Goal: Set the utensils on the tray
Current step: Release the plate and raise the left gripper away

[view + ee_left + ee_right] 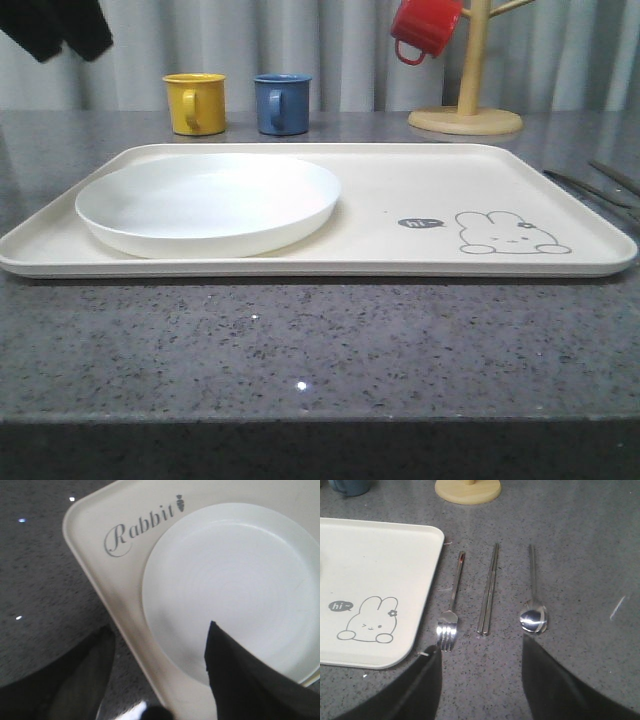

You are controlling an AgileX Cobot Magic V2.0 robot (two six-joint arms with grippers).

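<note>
Lying on tray: plate [208,204] is sitting on the tray [420,190], left half of the front view.
Utensils: fork [451,605], chopsticks [488,596] and spoon [534,600] are lying side by side on the tabletop [580,560], beside the tray's right edge.
Left hand [157,680]: spreading empty over the plate's rim.
Right hand [480,680]: part open, empty near the fork tines.

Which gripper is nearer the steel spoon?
Right. The right gripper hangs open over the counter just short of the steel spoon; the left gripper is over the white plate.

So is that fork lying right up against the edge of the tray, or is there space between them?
Apart. The right wrist view shows a strip of bare grey table between the fork and the tray rim along its whole length.
</note>
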